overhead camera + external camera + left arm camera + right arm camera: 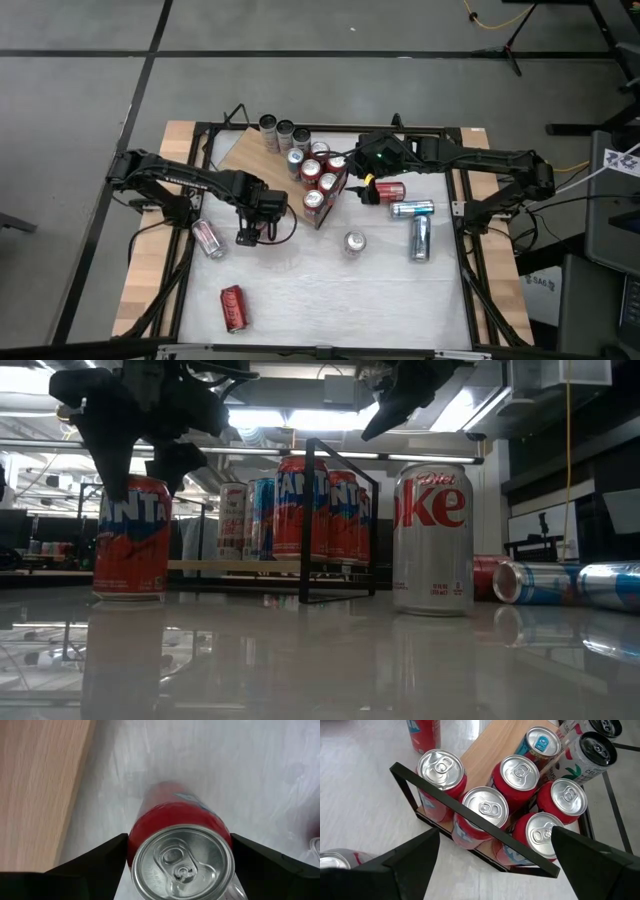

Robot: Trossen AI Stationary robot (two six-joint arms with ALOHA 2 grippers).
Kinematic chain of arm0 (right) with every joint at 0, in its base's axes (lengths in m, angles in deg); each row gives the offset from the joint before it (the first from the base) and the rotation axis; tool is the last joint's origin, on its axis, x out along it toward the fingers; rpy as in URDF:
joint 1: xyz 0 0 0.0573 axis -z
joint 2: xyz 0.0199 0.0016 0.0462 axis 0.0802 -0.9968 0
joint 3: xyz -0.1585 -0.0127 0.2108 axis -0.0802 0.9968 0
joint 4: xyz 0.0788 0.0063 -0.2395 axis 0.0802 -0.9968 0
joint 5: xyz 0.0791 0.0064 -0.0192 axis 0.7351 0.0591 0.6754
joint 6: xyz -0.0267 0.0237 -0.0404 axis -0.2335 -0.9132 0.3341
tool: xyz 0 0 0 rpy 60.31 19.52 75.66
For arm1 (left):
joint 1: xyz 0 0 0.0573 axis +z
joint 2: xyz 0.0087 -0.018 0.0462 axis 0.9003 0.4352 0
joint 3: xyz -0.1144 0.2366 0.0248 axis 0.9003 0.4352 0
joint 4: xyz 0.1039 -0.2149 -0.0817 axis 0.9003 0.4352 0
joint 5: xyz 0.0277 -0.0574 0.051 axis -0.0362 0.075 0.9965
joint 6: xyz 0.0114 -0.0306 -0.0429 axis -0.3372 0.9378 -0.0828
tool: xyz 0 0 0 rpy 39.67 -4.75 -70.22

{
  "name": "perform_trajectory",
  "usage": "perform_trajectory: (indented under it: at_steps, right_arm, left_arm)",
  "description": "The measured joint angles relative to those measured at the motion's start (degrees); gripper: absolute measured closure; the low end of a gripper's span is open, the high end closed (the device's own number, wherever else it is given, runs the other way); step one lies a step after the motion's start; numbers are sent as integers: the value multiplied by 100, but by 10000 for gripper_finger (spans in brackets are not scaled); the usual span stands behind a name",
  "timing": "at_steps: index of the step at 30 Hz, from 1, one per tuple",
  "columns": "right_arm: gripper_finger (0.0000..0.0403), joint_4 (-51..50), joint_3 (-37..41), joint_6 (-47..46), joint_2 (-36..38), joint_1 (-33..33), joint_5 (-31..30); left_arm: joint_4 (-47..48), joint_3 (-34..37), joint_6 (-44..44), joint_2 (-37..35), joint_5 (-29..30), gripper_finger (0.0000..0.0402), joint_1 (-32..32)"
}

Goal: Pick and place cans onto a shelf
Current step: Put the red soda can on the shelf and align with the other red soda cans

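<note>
Your left gripper [247, 238] hangs directly over an upright red can [181, 851] — fingers spread wide, one on each side of the silver top, not yet closed on it. The can's long axis is vertical, in line with the gripper, so the next move looks like a squeeze. From the table's middle that can sits at about 9 o'clock; the shelf [250, 155] lies at roughly 1 o'clock from it, nearby.

Your right gripper [367, 192] is released too, holding nothing, hovering at the shelf's black-framed end above the red cans [485, 815] already stood there. Loose cans lie on their sides — a red one [233, 306] near 7 o'clock, silver ones [412, 209] near 3. Left arm is clearly nearer the upright can.
</note>
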Motion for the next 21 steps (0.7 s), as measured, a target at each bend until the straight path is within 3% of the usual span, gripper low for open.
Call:
perform_trajectory:
  at_steps: [5,13,21]
  right_arm:
    - [31,0,0,0,0,2,0]
    - [31,1,0,0,0,0,0]
    - [31,2,0,0,0,0,0]
  left_arm:
    - [1,0,44,0,7,82,0]
    - [-3,-2,124,-9,7,130,0]
    - [-9,-64,194,-1,-7,134,58]
